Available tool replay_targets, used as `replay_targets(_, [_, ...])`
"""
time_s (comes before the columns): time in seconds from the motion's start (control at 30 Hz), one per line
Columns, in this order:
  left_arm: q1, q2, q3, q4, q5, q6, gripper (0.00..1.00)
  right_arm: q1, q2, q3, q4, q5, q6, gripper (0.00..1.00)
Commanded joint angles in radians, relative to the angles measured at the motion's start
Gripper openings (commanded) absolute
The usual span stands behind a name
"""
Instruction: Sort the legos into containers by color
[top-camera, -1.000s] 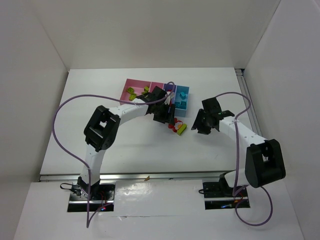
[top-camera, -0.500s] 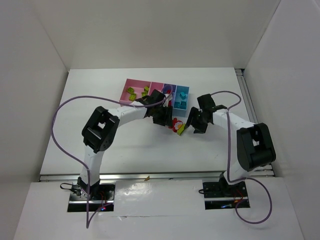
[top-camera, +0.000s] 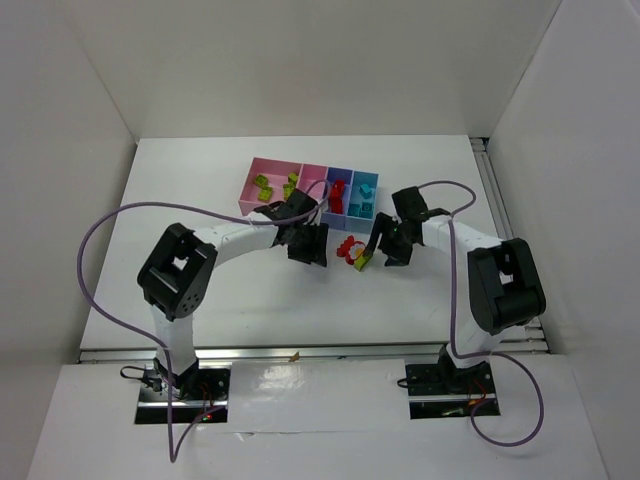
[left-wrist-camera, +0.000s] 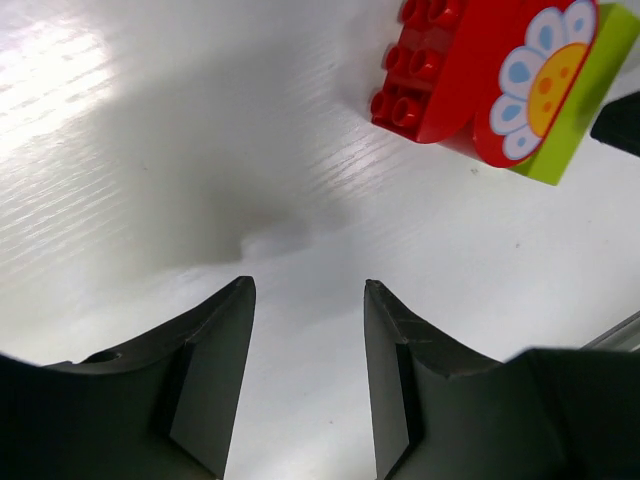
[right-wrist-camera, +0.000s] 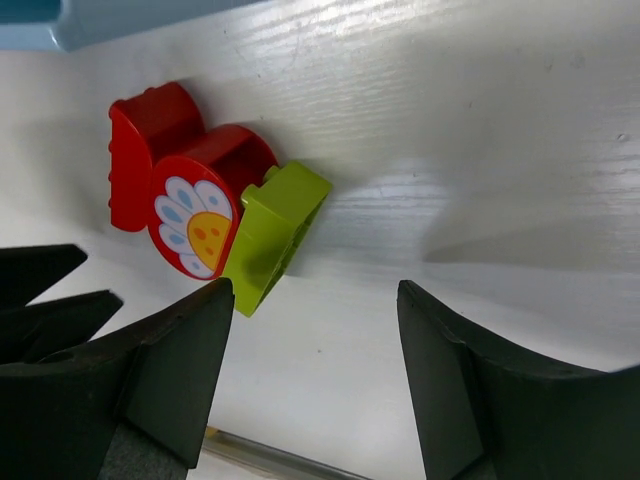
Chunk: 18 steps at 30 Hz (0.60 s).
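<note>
A clump of legos (top-camera: 354, 252) lies on the white table in front of the containers (top-camera: 310, 186): red pieces (left-wrist-camera: 430, 55), a flower disc (right-wrist-camera: 194, 226) and a lime green brick (right-wrist-camera: 276, 234). My left gripper (top-camera: 308, 246) (left-wrist-camera: 308, 290) hovers just left of the clump, open, with bare table between its fingers. On the clump's right my right gripper (top-camera: 388, 243) (right-wrist-camera: 315, 290) is open, its left finger close to the green brick without gripping it. The bins hold lime green legos (top-camera: 264, 187), red ones (top-camera: 338, 190) and cyan ones (top-camera: 364, 193).
The light blue bin's corner (right-wrist-camera: 100, 22) shows at the top left of the right wrist view. The left arm's purple cable (top-camera: 150, 208) loops over the table's left side. White walls enclose the table; a metal rail (top-camera: 498, 200) runs along its right edge.
My left gripper has drawn back from over the bins toward the near left, uncovering red legos in the periwinkle bin. My right gripper has moved left to the clump and opened.
</note>
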Motion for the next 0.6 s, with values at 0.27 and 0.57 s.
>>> replay_targets(0.27, [0.044, -0.104, 0.006, -0.053, -0.041, -0.019, 0.58, 0.002, 0.082, 0.156, 0.130, 0.053, -0.110, 0.77])
replay_targets(0.57, [0.093, -0.142, -0.013, -0.063, -0.041, -0.029, 0.58, 0.140, 0.090, 0.101, 0.134, -0.009, -0.240, 0.81])
